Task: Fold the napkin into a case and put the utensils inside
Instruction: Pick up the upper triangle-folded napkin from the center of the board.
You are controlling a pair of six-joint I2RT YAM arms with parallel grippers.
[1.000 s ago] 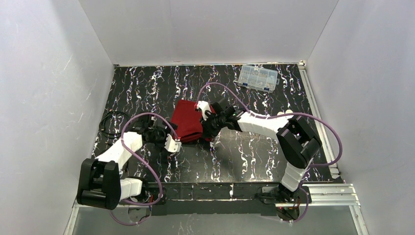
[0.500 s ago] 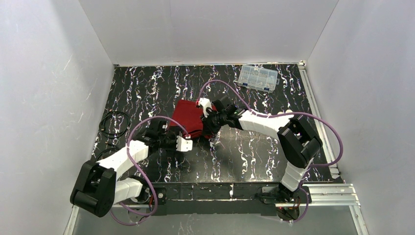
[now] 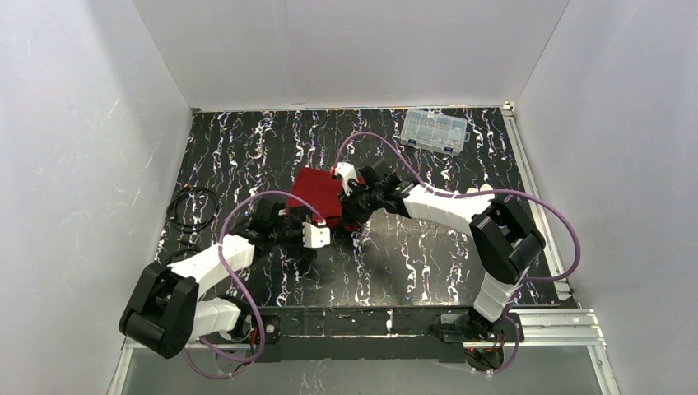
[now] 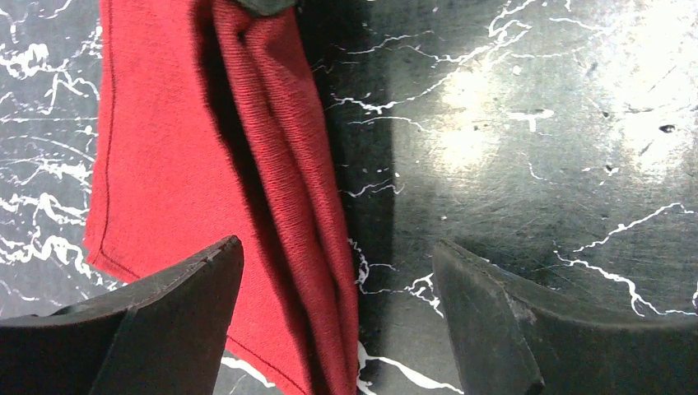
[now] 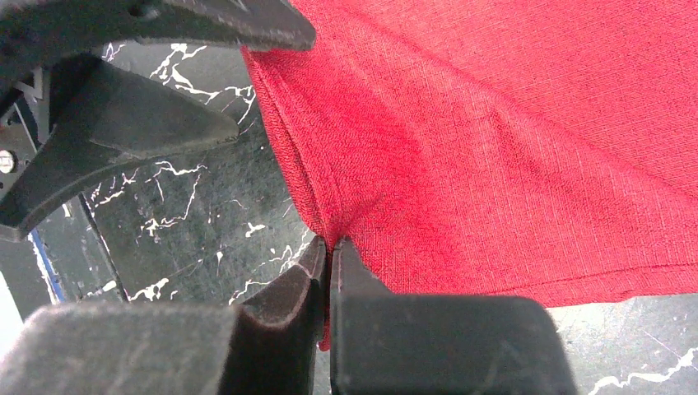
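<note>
The black, white-veined marble-pattern table (image 3: 428,255) carries the deep red cloth napkin (image 3: 317,191) near its middle, doubled over into a compact layered oblong rather than spread flat. The right gripper (image 5: 329,255) reaches in from the napkin's right side with its jaws pressed together on a small pinch of the cloth's edge. The fabric puckers into the closed tips, which I judge pins the layers so the fold cannot spring open or slide.

The left gripper (image 4: 336,255) hovers at the near end with its jaws wide apart, one finger over red cloth and the other over bare table, so the thick folded edge runs up between them. That straddle looks like a line-up to take the edge for the next fold, though nothing sits between its pads yet.

At the back right lies a clear plastic compartment box (image 3: 434,130), and a black coiled cable (image 3: 191,211) lies by the left wall — both well apart from the work. The small white utensils still lie at the right, partly hidden behind the right arm, so filling the case seems some way off.
</note>
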